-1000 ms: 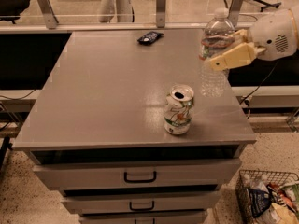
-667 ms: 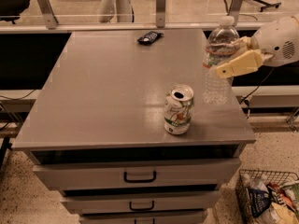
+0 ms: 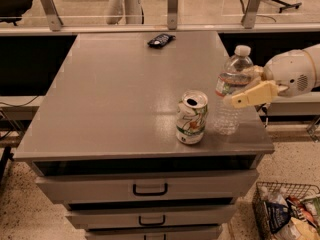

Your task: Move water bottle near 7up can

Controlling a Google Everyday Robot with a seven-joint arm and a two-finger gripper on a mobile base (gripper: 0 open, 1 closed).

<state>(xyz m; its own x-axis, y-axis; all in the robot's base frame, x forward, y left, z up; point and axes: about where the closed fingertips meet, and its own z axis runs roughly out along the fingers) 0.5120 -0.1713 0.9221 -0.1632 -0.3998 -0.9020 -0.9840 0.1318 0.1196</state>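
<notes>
Two jaws of the gripper clamped on the water bottle — upright, just beside the 7up can.

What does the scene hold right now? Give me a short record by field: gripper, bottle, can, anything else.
gripper: gripper at the table's right edge, fingers closed around the water bottle
water bottle: water bottle upright, just right of the can; cannot tell whether its base rests on the table
7up can: 7up can upright, dented, near the front edge, a narrow gap from the bottle
table: grey table with drawers below
other: dark packet at the far edge; wire basket on the floor, lower right
</notes>
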